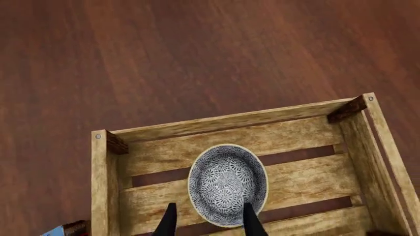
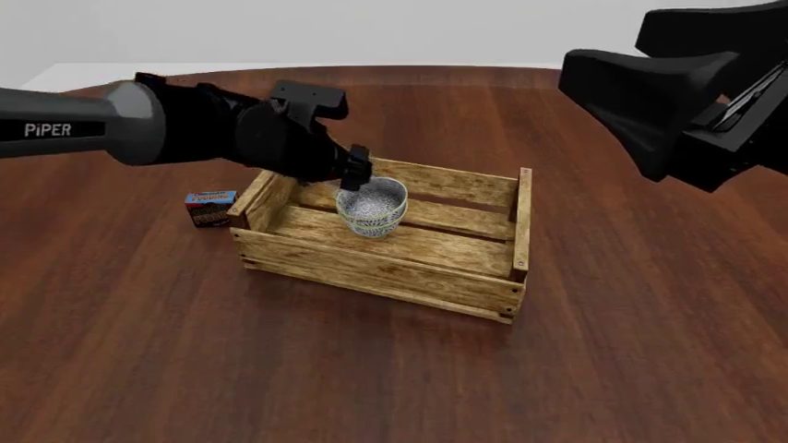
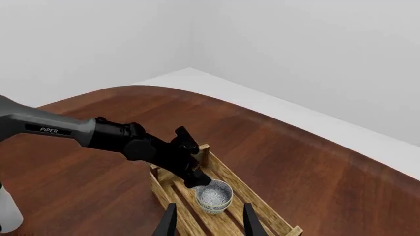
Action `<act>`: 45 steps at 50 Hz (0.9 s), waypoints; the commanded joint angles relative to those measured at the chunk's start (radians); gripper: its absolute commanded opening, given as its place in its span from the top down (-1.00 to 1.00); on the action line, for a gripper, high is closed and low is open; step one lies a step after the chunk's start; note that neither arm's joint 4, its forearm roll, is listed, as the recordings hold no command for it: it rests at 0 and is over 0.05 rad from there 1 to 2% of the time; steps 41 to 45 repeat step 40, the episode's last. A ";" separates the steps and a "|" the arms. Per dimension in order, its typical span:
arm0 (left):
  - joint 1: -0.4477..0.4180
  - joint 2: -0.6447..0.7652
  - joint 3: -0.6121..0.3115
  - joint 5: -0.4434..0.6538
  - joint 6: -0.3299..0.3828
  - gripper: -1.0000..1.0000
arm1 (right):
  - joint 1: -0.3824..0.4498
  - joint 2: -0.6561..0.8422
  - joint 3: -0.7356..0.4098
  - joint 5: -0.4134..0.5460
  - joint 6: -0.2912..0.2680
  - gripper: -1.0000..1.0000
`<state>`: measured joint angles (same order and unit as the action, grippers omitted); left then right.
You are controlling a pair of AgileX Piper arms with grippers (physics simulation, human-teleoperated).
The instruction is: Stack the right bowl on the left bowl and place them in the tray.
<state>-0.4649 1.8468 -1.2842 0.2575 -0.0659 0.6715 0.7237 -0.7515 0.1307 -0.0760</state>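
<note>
- We see the bowls (image 2: 372, 208) as one patterned stack (only one rim reads clearly, so we cannot separate the two) inside the tray (image 2: 382, 263), toward its left half, mouth facing up.
- Our left gripper (image 1: 208, 220) straddles the near rim of the stack; its fingers are spread with the rim between them, but whether they actually pinch it we cannot tell from these views.
- Our right gripper (image 3: 208, 219) hangs high and well apart from the tray, fingers spread and holding nothing.
- The bowls look stiff and glazed, so we judge them slippery and chip-prone; nested, one can slide or rock inside the other. The best hold is the rim wall, one finger inside and one outside, kept level.
- A bowl is round, so it has no long axis across the table; its only axis runs straight up through the open mouth.
- The tray's long axis runs left to right in the front view, slightly skewed, with a small box (image 2: 210, 208) just beside its left end.
- We judge the placing nearly done.
</note>
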 commanded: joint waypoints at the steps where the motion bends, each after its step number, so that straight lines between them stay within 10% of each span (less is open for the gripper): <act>1: 0.029 -0.131 0.095 -0.022 -0.002 -1.00 | -0.004 0.005 0.001 -0.003 -0.001 -1.00; 45: 0.133 -0.489 0.441 -0.184 0.041 -1.00 | -0.005 0.056 0.004 -0.030 -0.006 -1.00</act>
